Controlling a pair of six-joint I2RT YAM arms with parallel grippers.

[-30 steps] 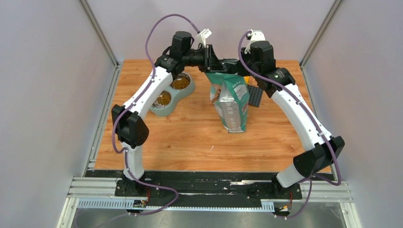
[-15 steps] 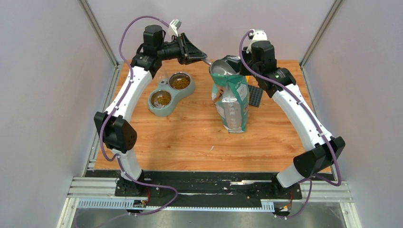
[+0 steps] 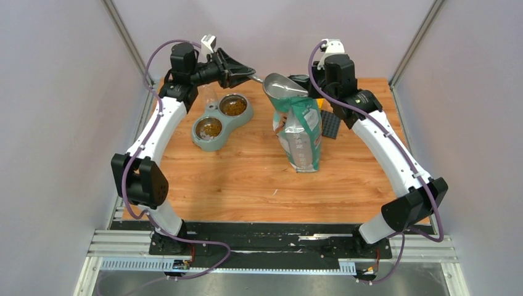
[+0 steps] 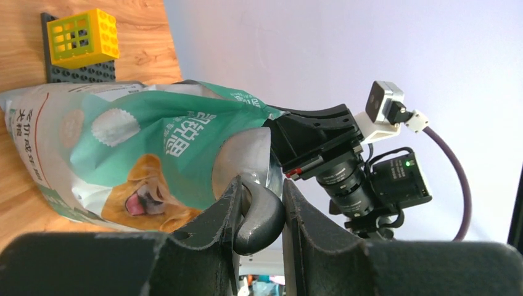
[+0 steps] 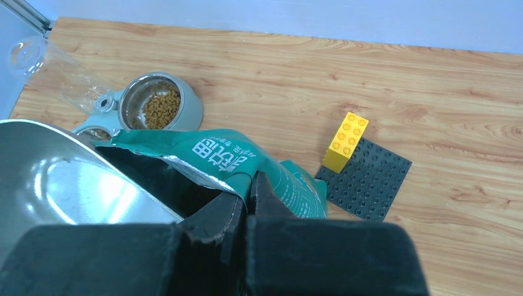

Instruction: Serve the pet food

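Pet food [image 3: 234, 106] lies as brown kibble in both cups of a grey-green double bowl [image 3: 247, 116]; it also shows in the right wrist view [image 5: 161, 108]. My left gripper [image 3: 250, 75] [image 4: 261, 189] is shut on the handle of a grey metal scoop [image 3: 279, 86] [image 4: 243, 154]. The scoop [image 5: 68, 185] hangs level over the open mouth of the green-and-white bag [image 3: 302, 135], and its shiny inside shows no kibble. My right gripper [image 3: 306, 83] [image 5: 250, 182] is shut on the bag's [image 5: 216, 151] top rim and holds it upright.
A dark studded baseplate [image 3: 330, 124] [image 5: 370, 179] with a yellow brick [image 5: 347, 139] [image 4: 83, 37] lies just right of the bag. A clear plastic bottle [image 3: 210, 94] [image 5: 55, 68] stands upside down in the holder at the back of the bowl. Grey walls close off the left, right and back.
My left arm has drawn back to the left, pulling the scoop up out of the bag's mouth. The right gripper and the bag have stayed still.
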